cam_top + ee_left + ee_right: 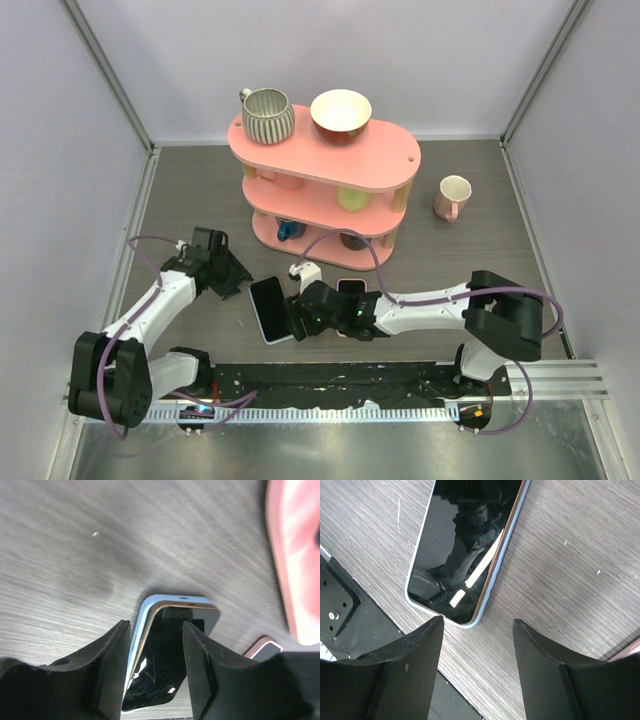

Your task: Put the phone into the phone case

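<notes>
Near the front of the tabletop (200, 190), the phone (270, 310) lies screen up inside the light-blue case (137, 630), between the two arms. The left fingers (112, 655) are spread over its far end and clasp nothing that shows; whether a tip touches the glass cannot be told. The right fingers (415, 650) are spread too and empty, just off the near end, close to the black strip (345, 610) along the tabletop's edge.

The main risk is a false finish. From the left wrist, the blue rim looks wider along one long side, with the phone's metal edge standing slightly off it. That side may not be seated, and leaving now could leave the phone only half in.

Pressing has its own danger. A push on one end alone could rock the phone and pop the opposite corner out of the lip. Any sideways force would probably slide phone and case together over the smooth wood. They could slide toward the strip, or into the pink-rimmed slab (350, 288) lying just beside the right wrist, below the shelf (400, 160).

Closing either pair of fingers across the width could bow the soft case walls and squeeze the phone up and out. A downward press with the other arm bracing looks safer.
</notes>
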### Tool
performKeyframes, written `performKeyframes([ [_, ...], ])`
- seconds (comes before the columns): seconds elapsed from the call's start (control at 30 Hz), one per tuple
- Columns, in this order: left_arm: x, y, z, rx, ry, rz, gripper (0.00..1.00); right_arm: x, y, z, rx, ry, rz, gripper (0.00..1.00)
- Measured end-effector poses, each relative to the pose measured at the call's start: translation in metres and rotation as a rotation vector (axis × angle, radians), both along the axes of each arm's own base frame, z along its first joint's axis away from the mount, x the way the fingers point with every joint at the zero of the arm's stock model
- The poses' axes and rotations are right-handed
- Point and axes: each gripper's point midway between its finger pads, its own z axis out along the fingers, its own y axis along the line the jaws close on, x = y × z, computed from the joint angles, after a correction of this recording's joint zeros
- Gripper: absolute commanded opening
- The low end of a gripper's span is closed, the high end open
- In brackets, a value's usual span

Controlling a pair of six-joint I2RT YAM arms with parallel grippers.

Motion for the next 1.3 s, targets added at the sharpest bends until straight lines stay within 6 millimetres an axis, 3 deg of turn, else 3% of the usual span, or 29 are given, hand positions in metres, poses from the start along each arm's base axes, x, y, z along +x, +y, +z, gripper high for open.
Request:
performKeyframes([
  [0.23, 0.03, -0.004, 0.024, 0.002, -0.086, -0.018, 0.35, -0.017, -0.01, -0.008, -0.018, 0.017, 0.029, 0.59],
  [0.6, 0.039, -0.025, 0.007, -0.071, -0.074, -0.072, 0.36, -0.019, -0.012, -0.01, -0.024, 0.015, 0.021, 0.59],
  [0.9, 0.022, -0.007, -0.023, 0.032, 0.002, -0.038, 0.37, -0.016, -0.013, -0.01, -0.023, 0.011, -0.003, 0.59],
  [1.07, 0.018, -0.004, -0.016, 0.048, 0.001, -0.032, 0.43, -0.014, -0.013, -0.01, -0.022, 0.005, -0.015, 0.63],
  [1.17, 0.015, 0.0, -0.003, 0.065, 0.0, -0.027, 0.61, -0.007, -0.012, -0.005, 0.001, 0.009, -0.03, 0.67],
  [1.3, 0.018, 0.002, 0.021, 0.076, -0.063, -0.037, 0.63, 0.01, -0.008, 0.004, 0.062, 0.023, -0.064, 0.69],
])
